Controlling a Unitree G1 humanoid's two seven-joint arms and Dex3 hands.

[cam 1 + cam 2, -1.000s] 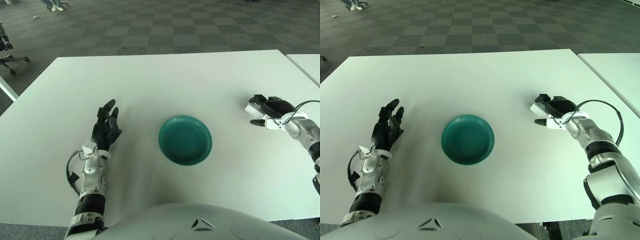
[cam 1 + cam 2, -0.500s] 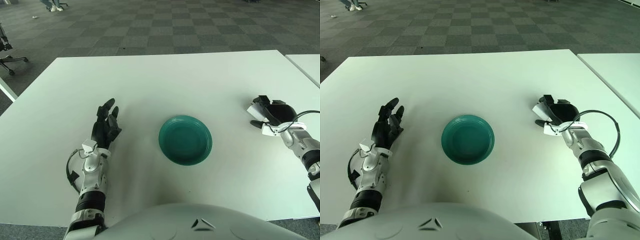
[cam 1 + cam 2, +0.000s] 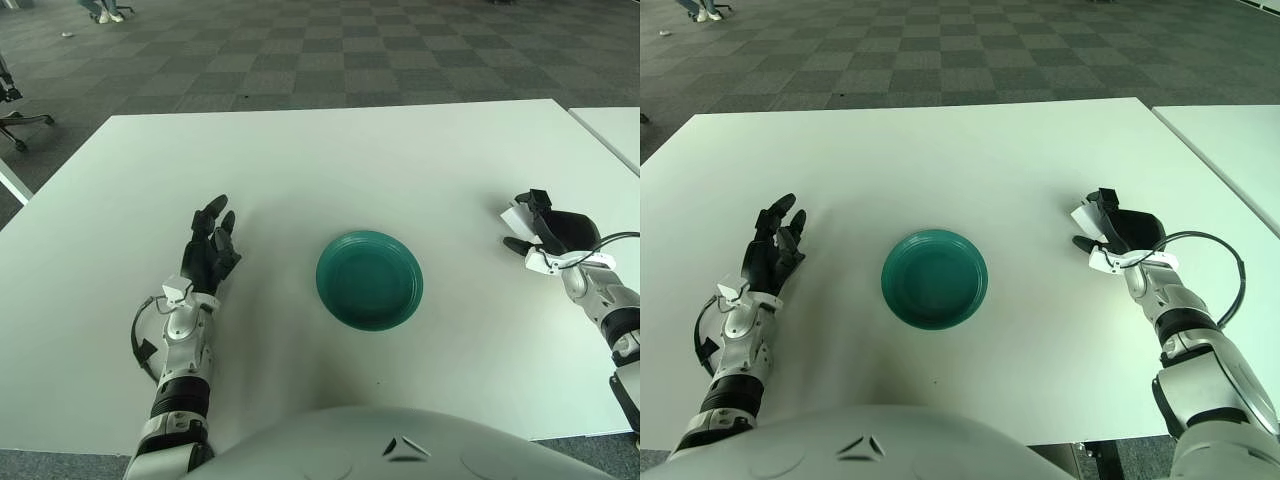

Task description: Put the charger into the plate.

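Charger (image 3: 1087,214): you find it, white, at the right hand (image 3: 1118,232), whose fingers are closed around it, well right of the plate (image 3: 935,279) on the desk (image 3: 940,160). Carry leftward. Left hand (image 3: 207,258), fingers spread, lies far left.

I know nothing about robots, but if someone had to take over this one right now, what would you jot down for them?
Right hand: on the right side of the white table, fingers curled on a small white charger.
Left hand: idle to the left of the plate, fingers spread, holding nothing.
Green plate: near the middle of the table, nothing in it.
Done: the charger looks to be in the right hand's grip.
Left: carry it over to the plate, set it inside and let go.
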